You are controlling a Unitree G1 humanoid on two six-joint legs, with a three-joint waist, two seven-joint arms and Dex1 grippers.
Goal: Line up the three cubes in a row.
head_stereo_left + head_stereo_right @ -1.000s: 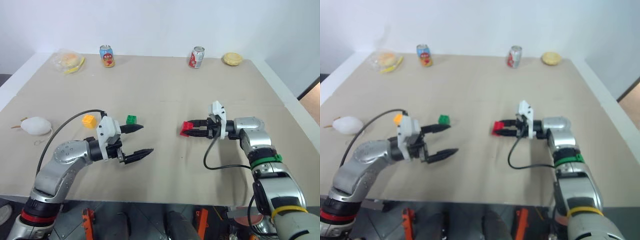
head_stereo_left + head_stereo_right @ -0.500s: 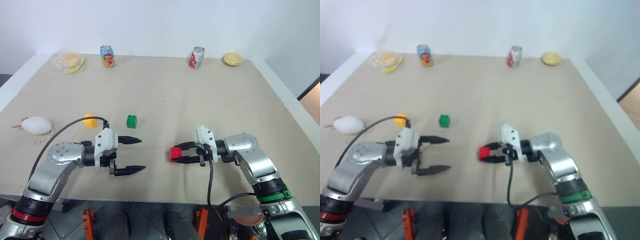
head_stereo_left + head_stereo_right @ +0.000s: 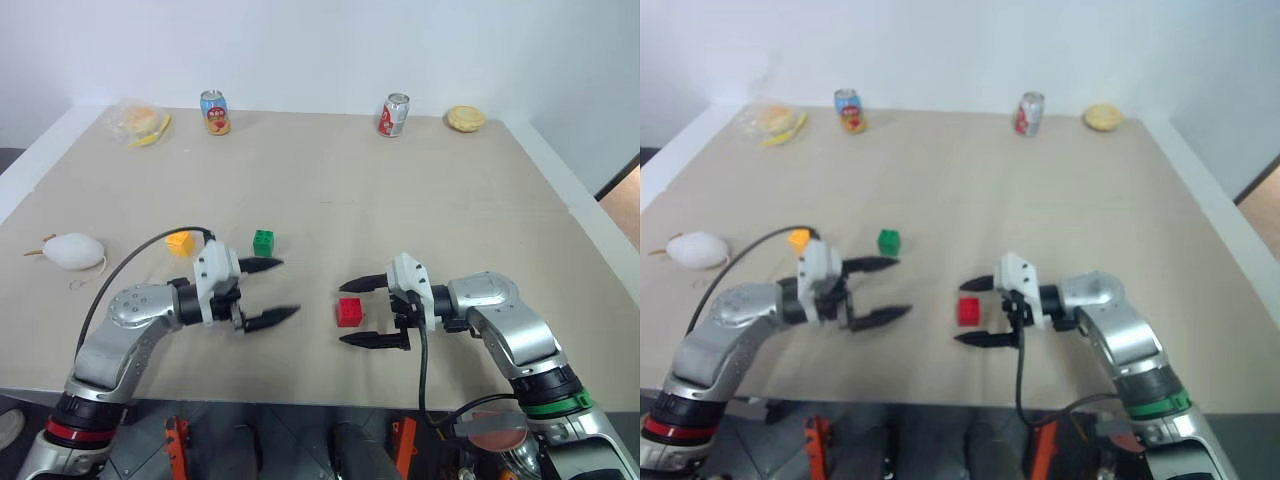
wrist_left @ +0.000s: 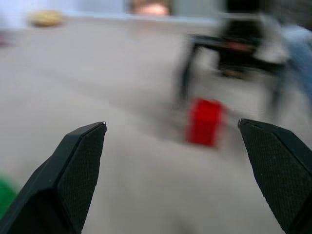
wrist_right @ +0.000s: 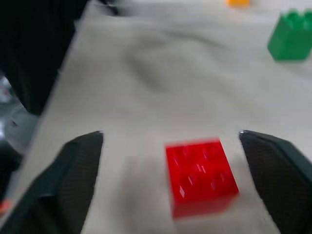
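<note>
With both jaws spread and the red cube (image 3: 350, 312) loose between my right ones, I should leave it there and reach for the green cube (image 3: 263, 242) with my left gripper.

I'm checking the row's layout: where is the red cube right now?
In the left eye view the red cube sits on the table between the right gripper's open fingers, right of the green cube.

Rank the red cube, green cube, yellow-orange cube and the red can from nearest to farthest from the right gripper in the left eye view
1. red cube: between the open fingers of the right gripper.
2. green cube: farther back, toward the robot's left.
3. yellow-orange cube: beyond the green one, farther left.
4. red can: at the table's far edge.
</note>
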